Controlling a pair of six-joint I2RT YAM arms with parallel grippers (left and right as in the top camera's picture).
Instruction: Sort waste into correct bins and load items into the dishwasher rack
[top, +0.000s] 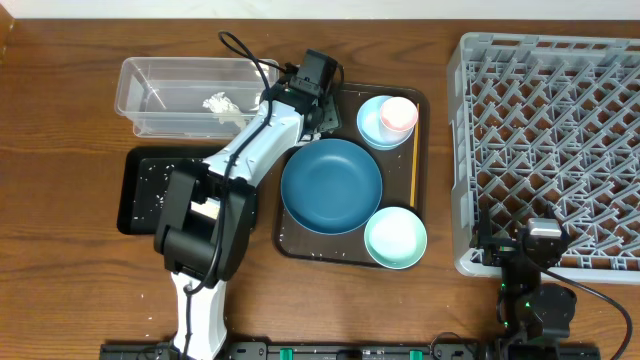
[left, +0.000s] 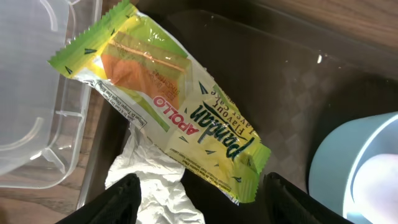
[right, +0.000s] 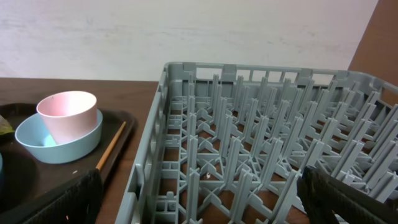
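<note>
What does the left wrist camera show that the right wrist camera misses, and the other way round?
Only left wrist: the crumpled tissue and the clear tub. Only right wrist: the grey rack and the orange stick. Both: the small light blue bowl on the brown tray, and the yellow-green wrapper.

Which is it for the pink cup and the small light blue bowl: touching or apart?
Touching. The right wrist view shows the pink cup standing inside the small light blue bowl, its lower part sunk below the bowl's rim.
</note>
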